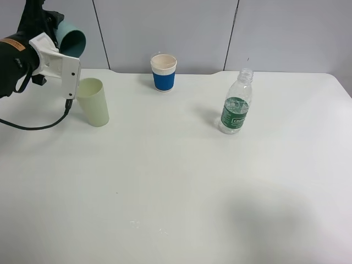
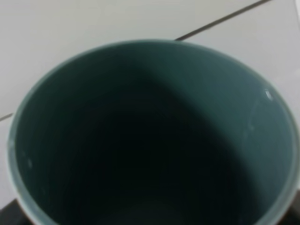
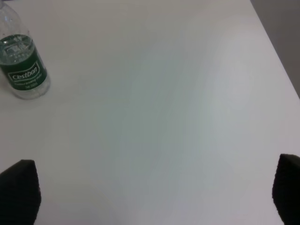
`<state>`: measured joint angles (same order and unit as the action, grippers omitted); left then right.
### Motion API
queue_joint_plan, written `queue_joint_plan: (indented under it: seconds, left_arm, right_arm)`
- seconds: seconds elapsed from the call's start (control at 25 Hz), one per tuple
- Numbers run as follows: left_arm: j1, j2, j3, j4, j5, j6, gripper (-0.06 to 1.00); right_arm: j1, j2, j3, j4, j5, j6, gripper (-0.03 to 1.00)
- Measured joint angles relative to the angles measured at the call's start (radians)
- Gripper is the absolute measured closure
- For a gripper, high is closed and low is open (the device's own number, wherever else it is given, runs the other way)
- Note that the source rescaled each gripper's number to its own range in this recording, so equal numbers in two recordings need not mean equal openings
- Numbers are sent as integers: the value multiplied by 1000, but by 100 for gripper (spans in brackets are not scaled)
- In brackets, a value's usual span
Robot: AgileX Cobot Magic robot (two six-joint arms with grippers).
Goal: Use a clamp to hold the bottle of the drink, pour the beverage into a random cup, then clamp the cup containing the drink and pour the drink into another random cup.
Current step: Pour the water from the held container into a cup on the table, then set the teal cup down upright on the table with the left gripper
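Teal cup [image 1: 71, 37]: we log it lifted clear of the bench [image 1: 176, 192] at the far left, tipped well over, its long axis near horizontal and its open mouth turned toward the middle of the scene; the left wrist view looks straight into its dark interior, where we can make out no liquid. Left pincer [image 1: 47, 41]: we judge it clenched on this cup, a dark finger showing against the cup's upper side. Pale green cup [image 1: 93, 102]: upright on the bench, just below and slightly right of the teal cup's mouth, which places it as the likely receiver; the coming move turns on that lip sitting over this rim. Blue-sleeved paper cup [image 1: 163, 72]: upright at the back, well apart. Drink bottle [image 1: 236, 103]: upright, uncapped, right of centre, holding little liquid. Right pincer [image 3: 150, 192]: released, dark fingertips spread wide over bare bench, the bottle well off to one side.
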<state>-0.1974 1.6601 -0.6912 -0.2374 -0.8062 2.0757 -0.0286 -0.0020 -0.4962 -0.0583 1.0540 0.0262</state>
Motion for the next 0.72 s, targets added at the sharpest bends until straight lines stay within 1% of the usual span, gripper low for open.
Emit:
queue_joint_plan:
  seconds: [0.08,0.12,0.16,0.28,0.44,0.56,0.6,0.64,0.72]
  left_arm:
    - [0,0,0,0,25,-47,93]
    - [0,0,0,-1,67,-135,93]
    - [0,0,0,-1,93,-181,93]
    - [0,0,0,-10,130,-367,93]
    - [0,-11,0,-43,138,-573,93]
    - [2,-48,0,-50,139,-723,93]
    - [2,-65,0,-51,139,-759,93]
    - [2,-65,0,-51,139,-759,93]
    - [2,-99,1,-53,147,-842,93]
  right_arm:
    - [0,0,0,0,0,0,-2]
    - [0,0,0,0,0,0,-2]
    - [0,0,0,0,0,0,-2]
    - [0,0,0,0,0,0,-2]
    - [0,0,0,0,0,0,-2]
    - [0,0,0,0,0,0,-2]
    - [0,0,0,0,0,0,-2]
    - [0,0,0,0,0,0,-2]
    - [0,0,0,0,0,0,-2]
